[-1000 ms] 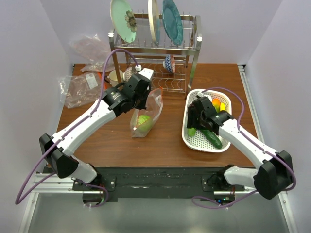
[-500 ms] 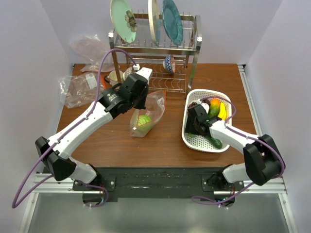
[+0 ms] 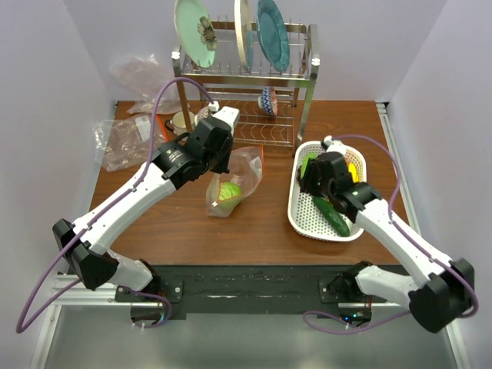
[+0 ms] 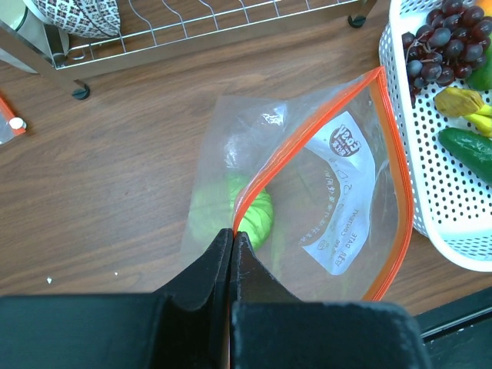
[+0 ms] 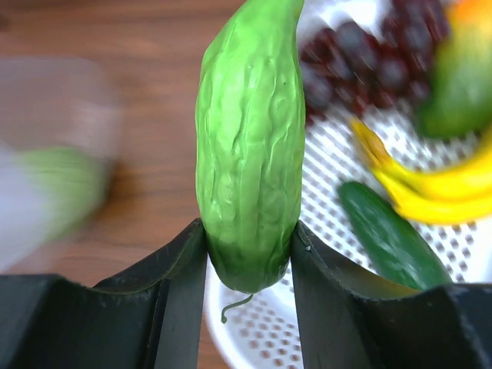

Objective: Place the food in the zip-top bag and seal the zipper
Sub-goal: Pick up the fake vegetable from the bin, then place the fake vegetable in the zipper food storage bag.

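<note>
Right gripper (image 5: 247, 234) was clamped partway shut on a bumpy cucumber (image 5: 247, 131) over the basket (image 5: 330, 204), probably for bagging, while the bag (image 4: 323, 192), cabbage (image 4: 257, 217) already inside, was held open by the left gripper (image 4: 232, 240), pinched tight on the zipper (image 4: 390, 154).

Zip-top bag (image 3: 231, 181) sitting on table (image 3: 261, 223) left of basket (image 3: 307, 221), cabbage (image 3: 228, 191) lying inside it. Dish rack (image 3: 246, 77) standing behind both; grapes (image 4: 434, 46), bananas (image 5: 446, 184), cucumber (image 3: 332, 215) lying in basket.
</note>
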Tool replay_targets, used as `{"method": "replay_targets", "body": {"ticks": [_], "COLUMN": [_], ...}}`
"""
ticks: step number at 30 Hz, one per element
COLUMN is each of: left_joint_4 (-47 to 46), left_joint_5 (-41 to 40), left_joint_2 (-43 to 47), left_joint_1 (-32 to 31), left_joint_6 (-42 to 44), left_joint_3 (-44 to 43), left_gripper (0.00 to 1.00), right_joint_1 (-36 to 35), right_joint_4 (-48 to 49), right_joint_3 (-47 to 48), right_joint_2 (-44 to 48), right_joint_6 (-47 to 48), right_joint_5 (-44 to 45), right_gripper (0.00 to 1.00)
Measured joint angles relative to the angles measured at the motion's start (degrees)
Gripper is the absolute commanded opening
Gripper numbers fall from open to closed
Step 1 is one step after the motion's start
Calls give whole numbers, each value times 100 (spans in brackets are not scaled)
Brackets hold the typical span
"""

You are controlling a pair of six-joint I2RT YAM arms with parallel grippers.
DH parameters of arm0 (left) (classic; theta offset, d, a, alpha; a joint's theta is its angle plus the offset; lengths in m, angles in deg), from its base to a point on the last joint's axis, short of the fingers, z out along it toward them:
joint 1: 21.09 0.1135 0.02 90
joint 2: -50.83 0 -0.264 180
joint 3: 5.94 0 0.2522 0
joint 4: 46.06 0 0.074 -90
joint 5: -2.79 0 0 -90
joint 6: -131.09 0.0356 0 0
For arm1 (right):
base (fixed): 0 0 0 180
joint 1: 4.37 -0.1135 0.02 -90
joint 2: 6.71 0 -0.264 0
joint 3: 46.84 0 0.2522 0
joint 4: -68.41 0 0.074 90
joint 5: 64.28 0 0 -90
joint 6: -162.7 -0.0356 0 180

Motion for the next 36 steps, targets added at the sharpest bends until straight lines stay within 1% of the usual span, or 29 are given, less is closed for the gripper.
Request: {"method": "replay_targets", "body": {"ticks": [1,4,7,12,17,22,28,33,36], "left_joint_4": [-9,-31,-55,-81,-109,-225,-339,-466,-533], "left_joint_5": [0,17,46,74,85,140,275,428,487], "left_joint_2": [0,0,0,0,13,131,267,367,400], "left_joint_1": [0,0,0,0,0,-2,-2,-2,-2], "left_joint_6": [0,0,0,0,-2,0,0,0,0], "left_joint_3": [0,0,4,63,87,184,299,461,527], "left_gripper": [0,0,0,0,0,0,0,0,0], "right_joint_1": [-2,-2,-48,-275,-542,-756,-763,-763,-763], "right_joint_4": [9,142,306,490,511,306,181,352,433], "right_joint_3": [144,533,835,1215,1373,1537,1676,1676,1679], "right_joint_2": [105,437,472,94,-413,-918,-1252,-1421,-1563], "right_joint_6": [83,282,330,212,-37,-345,-986,-1576,-1773], "right_joint_5": [-144,-977,-1825,-2944,-3748,-4251,-4599,-4699,-4684], "right_gripper": [34,34,35,35,35,35,37,38,41]}}
